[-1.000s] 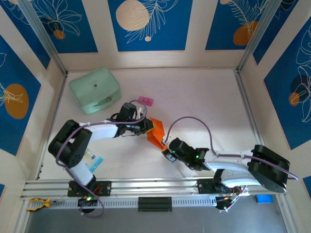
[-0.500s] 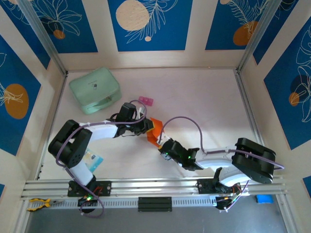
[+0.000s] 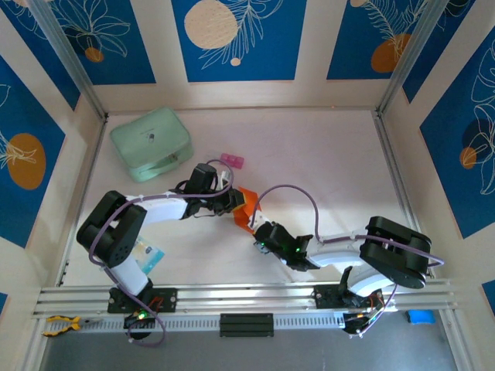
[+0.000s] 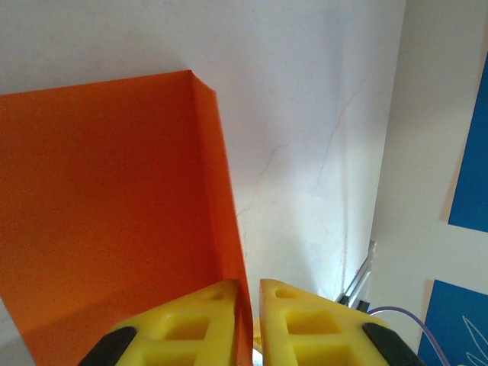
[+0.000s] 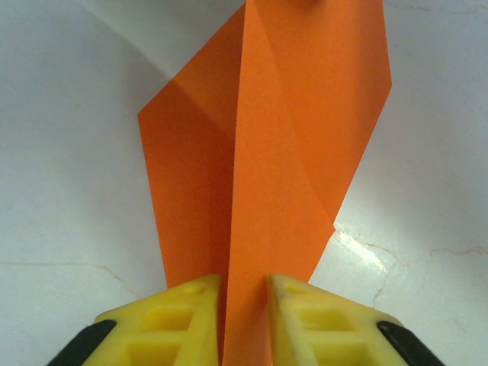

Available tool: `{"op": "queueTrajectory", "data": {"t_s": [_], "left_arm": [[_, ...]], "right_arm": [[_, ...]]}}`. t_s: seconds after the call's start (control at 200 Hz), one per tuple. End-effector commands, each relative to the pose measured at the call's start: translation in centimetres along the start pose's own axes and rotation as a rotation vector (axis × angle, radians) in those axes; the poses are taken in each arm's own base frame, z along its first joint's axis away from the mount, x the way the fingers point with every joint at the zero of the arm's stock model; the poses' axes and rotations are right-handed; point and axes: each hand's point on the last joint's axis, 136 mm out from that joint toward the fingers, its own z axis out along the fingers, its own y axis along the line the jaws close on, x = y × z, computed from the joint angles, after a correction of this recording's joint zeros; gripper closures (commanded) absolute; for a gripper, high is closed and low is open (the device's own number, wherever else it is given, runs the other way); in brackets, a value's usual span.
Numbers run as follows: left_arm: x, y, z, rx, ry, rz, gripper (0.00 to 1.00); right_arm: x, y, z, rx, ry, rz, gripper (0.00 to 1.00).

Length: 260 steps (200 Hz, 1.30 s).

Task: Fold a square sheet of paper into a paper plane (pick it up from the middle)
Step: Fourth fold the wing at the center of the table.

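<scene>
Pinching the thin, part-folded bright orange paper sheet at centre frame, left fingers grip a creased edge and right fingers are closing around the fold; likely light, floppy, crushable, so hold along folds.

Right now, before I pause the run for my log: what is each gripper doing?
Left gripper: closed on the paper, at its edge.
Right gripper: closing on the same paper, around its raised fold.
</scene>
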Motion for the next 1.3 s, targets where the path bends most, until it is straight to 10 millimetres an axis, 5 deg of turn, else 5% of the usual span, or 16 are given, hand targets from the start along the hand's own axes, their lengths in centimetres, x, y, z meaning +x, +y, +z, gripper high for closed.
{"op": "queueTrajectory", "data": {"t_s": [0.0,0.31,0.615,0.81,1.065,1.295], "left_arm": [[0.0,-0.1,-0.4,0.010,-0.002,0.003,0.77],[-0.4,0.8,-0.5,-0.031,-0.010,-0.008,0.51],[-0.4,2.1,-0.4,-0.096,0.006,-0.027,0.47],[-0.4,2.6,-0.3,-0.128,0.022,-0.040,0.54],[-0.4,2.2,-0.2,-0.127,0.044,-0.043,0.85],[-0.4,2.0,-0.3,-0.131,0.049,-0.050,0.89]], "right_arm": [[-0.6,-0.2,-0.2,-0.013,-0.029,0.055,0.78],[0.0,0.1,0.1,-0.077,-0.028,0.100,0.82],[0.3,0.1,0.5,-0.097,-0.024,0.145,0.82],[0.2,-0.2,0.3,-0.094,-0.024,0.165,0.82],[0.6,-0.5,-0.1,-0.085,-0.008,0.186,0.79],[0.8,-0.7,-0.2,-0.079,0.003,0.189,0.76]]}}
